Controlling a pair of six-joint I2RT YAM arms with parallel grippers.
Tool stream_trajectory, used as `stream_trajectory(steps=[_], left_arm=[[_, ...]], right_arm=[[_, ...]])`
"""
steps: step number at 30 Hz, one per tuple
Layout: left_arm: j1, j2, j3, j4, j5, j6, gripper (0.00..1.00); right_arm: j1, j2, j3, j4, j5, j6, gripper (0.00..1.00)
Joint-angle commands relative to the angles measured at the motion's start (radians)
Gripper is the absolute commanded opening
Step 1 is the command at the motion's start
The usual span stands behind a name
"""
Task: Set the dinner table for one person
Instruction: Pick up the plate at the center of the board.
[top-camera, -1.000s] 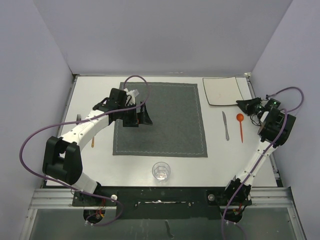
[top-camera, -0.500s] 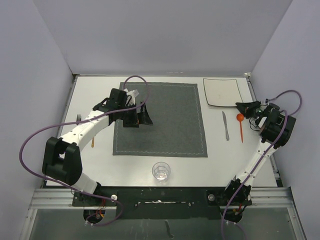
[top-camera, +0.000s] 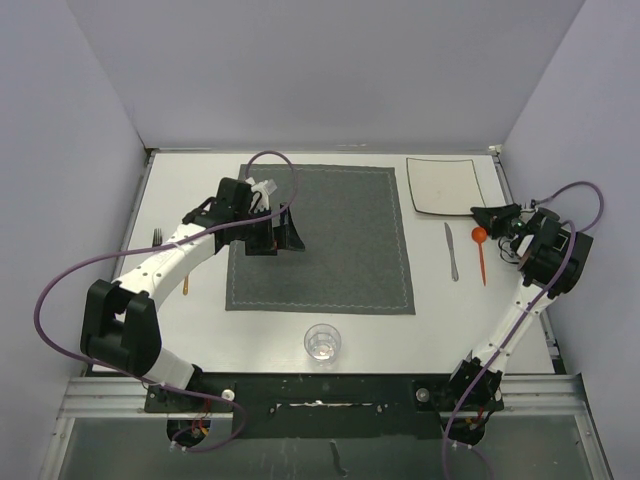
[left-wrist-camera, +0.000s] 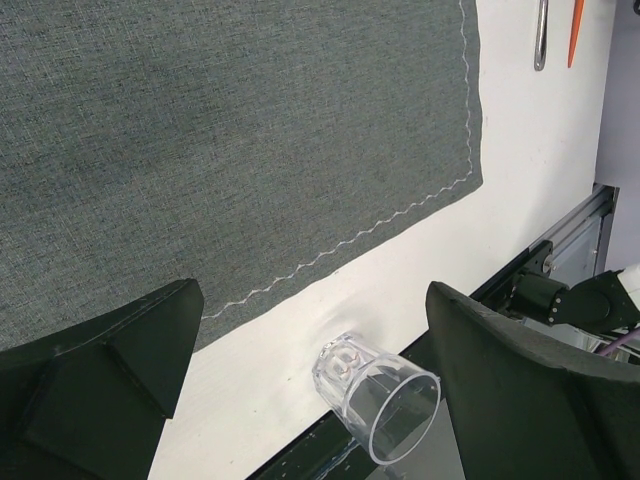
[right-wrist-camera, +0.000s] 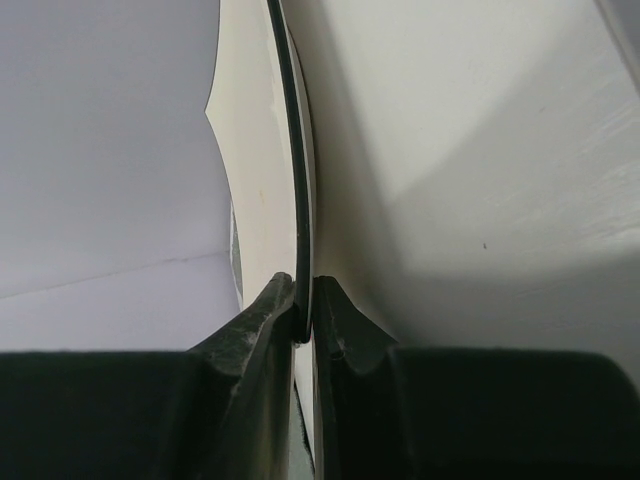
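Note:
The white dinner table (top-camera: 440, 320) bears a dark grey placemat (top-camera: 330, 235) in the middle. A small white square plate (top-camera: 443, 183) lies at the far right. My right gripper (top-camera: 481, 213) is shut on the plate's near right rim; in the right wrist view the fingertips (right-wrist-camera: 280, 300) pinch the thin dark edge of the plate (right-wrist-camera: 255, 150). My left gripper (top-camera: 285, 232) hovers open and empty over the placemat's left part. In the left wrist view its fingers frame a clear glass (left-wrist-camera: 380, 395) beyond the placemat (left-wrist-camera: 230, 130).
A silver knife (top-camera: 452, 250) and an orange spoon (top-camera: 481, 252) lie right of the placemat. A fork (top-camera: 157, 237) and a utensil with an orange handle lie at the left under my left arm. The clear glass (top-camera: 322, 341) stands near the front edge.
My right gripper has stayed shut on the plate's near right corner. The left arm has not moved.

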Motion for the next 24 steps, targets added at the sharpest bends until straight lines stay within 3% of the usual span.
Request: stream_trajectory(steps=[1,9,24], left_arm=[[-0.003,-0.049,0.004,0.043,0.018,0.006,0.95],[-0.005,-0.045,0.002,0.043,0.024,0.006,0.95],[-0.009,-0.018,0.019,0.046,0.030,0.010,0.95]], right_arm=[[-0.100,-0.033,-0.011,-0.082,0.052,0.086,0.00],[-0.099,-0.024,-0.005,0.062,0.019,0.155,0.00],[-0.089,-0.034,0.042,0.031,0.018,0.169,0.00]])
